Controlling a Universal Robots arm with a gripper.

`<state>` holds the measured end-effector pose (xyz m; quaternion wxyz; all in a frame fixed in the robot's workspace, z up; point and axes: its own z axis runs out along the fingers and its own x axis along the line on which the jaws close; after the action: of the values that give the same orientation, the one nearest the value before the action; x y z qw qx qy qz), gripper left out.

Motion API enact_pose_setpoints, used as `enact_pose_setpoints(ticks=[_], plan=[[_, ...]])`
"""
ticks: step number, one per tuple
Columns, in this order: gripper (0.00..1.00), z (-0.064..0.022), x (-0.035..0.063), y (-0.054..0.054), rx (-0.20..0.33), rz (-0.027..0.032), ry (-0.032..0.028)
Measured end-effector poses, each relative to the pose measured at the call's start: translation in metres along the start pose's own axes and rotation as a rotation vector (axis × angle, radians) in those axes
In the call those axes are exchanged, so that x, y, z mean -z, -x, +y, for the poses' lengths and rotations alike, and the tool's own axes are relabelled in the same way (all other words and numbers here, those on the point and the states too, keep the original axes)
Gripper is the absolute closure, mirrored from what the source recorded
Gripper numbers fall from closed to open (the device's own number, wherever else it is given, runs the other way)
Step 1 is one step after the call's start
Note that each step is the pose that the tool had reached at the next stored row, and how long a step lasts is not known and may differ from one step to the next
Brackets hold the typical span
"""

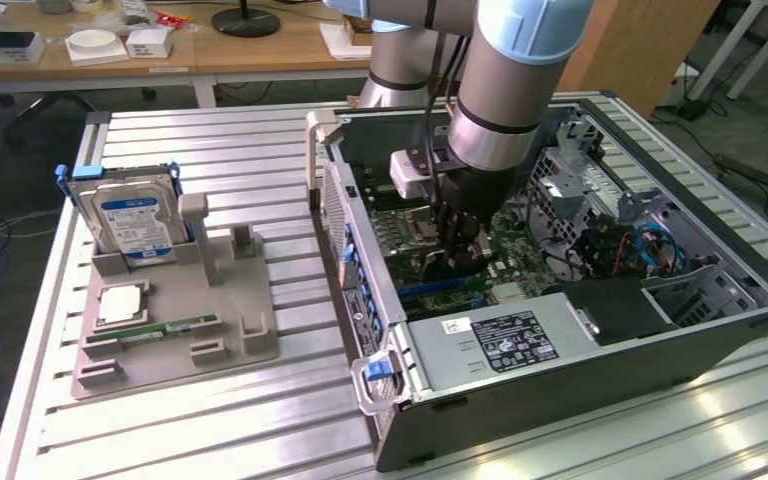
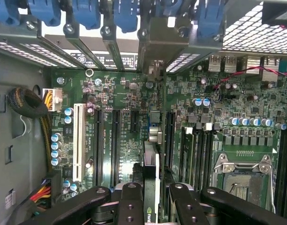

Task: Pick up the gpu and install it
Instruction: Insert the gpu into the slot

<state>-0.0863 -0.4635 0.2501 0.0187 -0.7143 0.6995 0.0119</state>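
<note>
Inside the computer case [image 1: 558,400], over the motherboard [image 2: 124,93], the gripper [image 2: 152,201] grasps the gpu [image 2: 150,164] across its flat sides; it seems stiff, light, fragile.

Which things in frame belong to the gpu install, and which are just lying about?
Job:
- gpu, edge-on between the fingers
- gripper, down inside the case
- motherboard
- open PC case

Lying about:
- hard drive
- CPU chip
- RAM stick
- grey holder that carries those three
</note>
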Motion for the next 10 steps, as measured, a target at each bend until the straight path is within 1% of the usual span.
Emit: enact_pose_setpoints(ticks=[10], plan=[[0.74,0.0,0.0,-0.0017,-0.006,0.0001,-0.0003]])
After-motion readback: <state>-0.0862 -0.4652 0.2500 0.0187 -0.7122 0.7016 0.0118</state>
